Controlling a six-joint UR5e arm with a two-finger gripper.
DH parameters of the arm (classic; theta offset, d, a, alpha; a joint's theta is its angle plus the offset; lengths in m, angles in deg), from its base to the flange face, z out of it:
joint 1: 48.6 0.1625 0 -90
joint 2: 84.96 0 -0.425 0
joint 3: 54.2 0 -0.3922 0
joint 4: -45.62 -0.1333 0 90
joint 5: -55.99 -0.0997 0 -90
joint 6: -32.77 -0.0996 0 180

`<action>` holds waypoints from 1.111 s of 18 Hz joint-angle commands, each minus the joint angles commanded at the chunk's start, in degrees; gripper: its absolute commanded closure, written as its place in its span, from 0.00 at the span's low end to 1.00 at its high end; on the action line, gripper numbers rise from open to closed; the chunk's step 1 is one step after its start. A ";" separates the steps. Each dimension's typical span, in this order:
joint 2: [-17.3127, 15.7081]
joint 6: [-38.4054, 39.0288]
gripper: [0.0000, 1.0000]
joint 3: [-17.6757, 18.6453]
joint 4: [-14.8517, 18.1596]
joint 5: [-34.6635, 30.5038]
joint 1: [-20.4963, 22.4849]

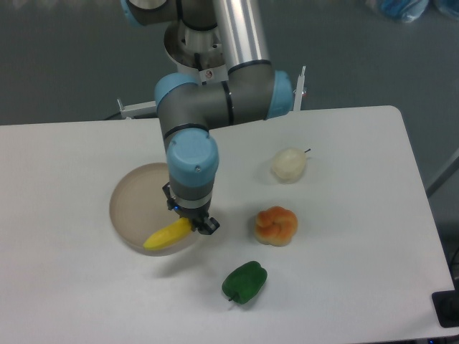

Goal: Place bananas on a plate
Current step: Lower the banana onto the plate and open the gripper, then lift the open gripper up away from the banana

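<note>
The small bright yellow banana lies tilted over the front edge of the round tan-beige plate, its right end up between the fingers of my gripper. The gripper hangs from the arm straight above the plate's right front rim and looks shut on the banana's right end. I cannot tell whether the banana's left end touches the plate or hangs just above it. The arm's wrist hides the plate's right side.
A pale cream round fruit sits to the right on the white table. A lumpy orange-brown bread roll lies in front of it. A green pepper lies near the front, right of the plate.
</note>
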 joint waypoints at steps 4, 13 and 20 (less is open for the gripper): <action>0.09 6.15 0.95 2.47 -0.61 0.09 -1.50; -0.35 6.07 0.00 4.49 -4.56 -0.09 -1.50; -3.43 5.63 0.00 1.77 -6.24 -0.53 0.60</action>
